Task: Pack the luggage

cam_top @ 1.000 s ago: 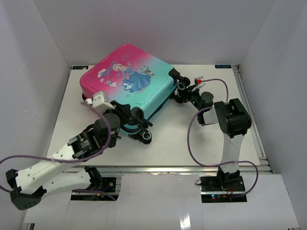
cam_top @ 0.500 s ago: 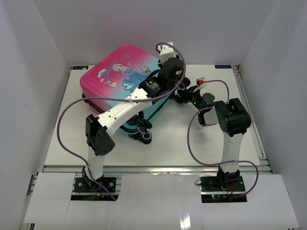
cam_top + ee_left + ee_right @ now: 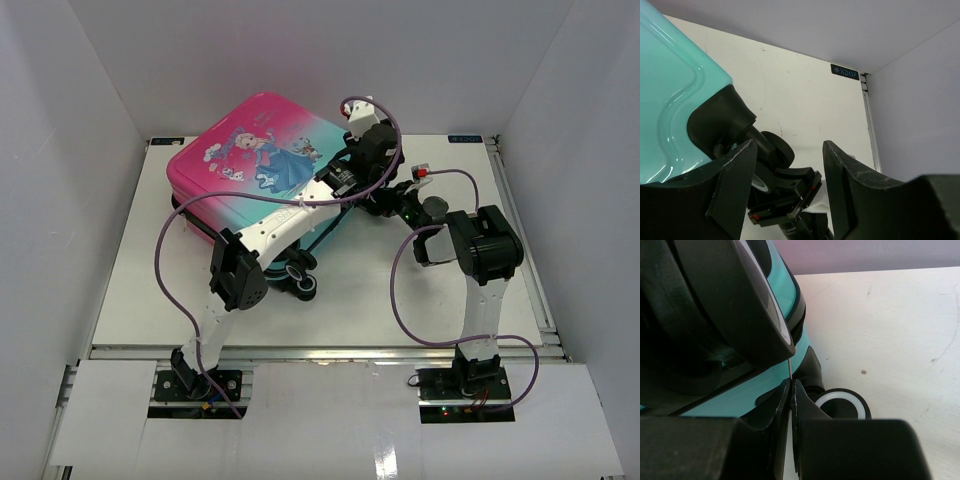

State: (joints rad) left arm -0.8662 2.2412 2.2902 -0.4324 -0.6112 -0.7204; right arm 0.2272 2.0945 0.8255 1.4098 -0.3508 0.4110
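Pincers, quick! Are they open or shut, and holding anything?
Left pincer: open, holding nothing.
Right pincer: shut beside a suitcase wheel; a grip cannot be told.

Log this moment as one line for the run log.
luggage: lying flat, print up | left claw: open, empty, at teal corner | right claw: shut, at luggage's wheel end

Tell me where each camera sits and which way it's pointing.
Top external: above and behind, looking down on the table and luggage; left arm and right arm show.
Left wrist: at the luggage's teal corner, facing the far wall; open left gripper shows.
Right wrist: low over the table, facing the teal shell; shut right gripper shows.
Both wrist views share the teal shell and a black wheel.
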